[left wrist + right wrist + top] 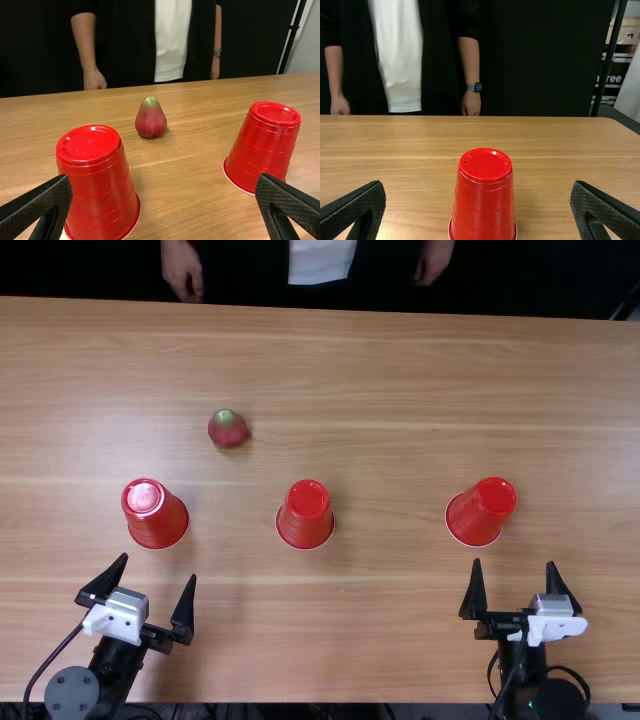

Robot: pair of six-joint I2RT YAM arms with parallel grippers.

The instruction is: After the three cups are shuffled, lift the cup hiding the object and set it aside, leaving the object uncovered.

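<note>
Sitting low — left gripper (155, 570) and right gripper (513, 564) both gape wide.

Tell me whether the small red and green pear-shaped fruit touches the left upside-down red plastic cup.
Apart. The top view shows a strip of bare wooden table between the fruit and the cup.

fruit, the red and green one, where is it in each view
top view: fruit on the table, beyond the left cup, toward the middle cup.
left wrist view: fruit upright, beyond the left cup.
right wrist view: aimed at the right cup instead.
shared landmark: the left cup, nearer than the fruit.
</note>
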